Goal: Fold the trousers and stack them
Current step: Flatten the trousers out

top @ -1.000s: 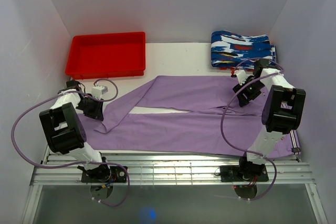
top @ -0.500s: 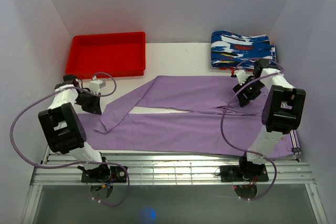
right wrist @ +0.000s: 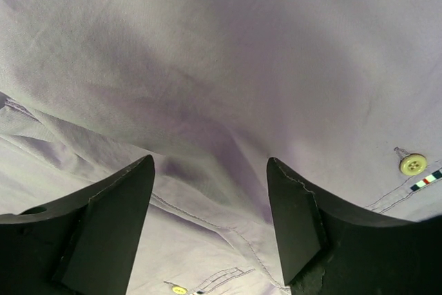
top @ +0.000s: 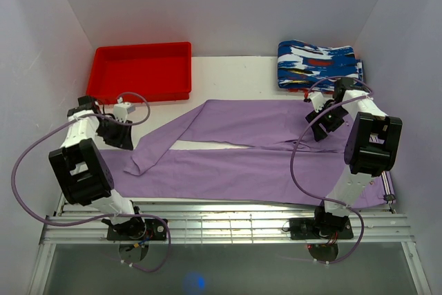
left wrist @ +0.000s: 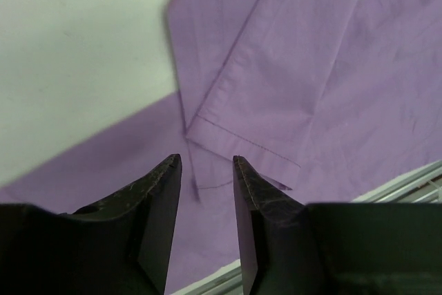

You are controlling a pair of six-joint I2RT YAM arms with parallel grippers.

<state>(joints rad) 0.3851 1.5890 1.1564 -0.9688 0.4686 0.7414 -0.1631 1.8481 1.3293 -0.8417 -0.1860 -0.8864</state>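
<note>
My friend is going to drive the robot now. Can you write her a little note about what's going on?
Left tool: open, holding nothing, above the cuff of the far leg, which lies across the near leg.
Right tool: open, holding nothing, close over the waist end by a button.
Trousers: spread across the table, legs pointing left.
Done: no fold finished, nothing stacked.
Left: grasp and fold the trousers, then stack them, probably on the patterned folded clothes at the rear right.
</note>
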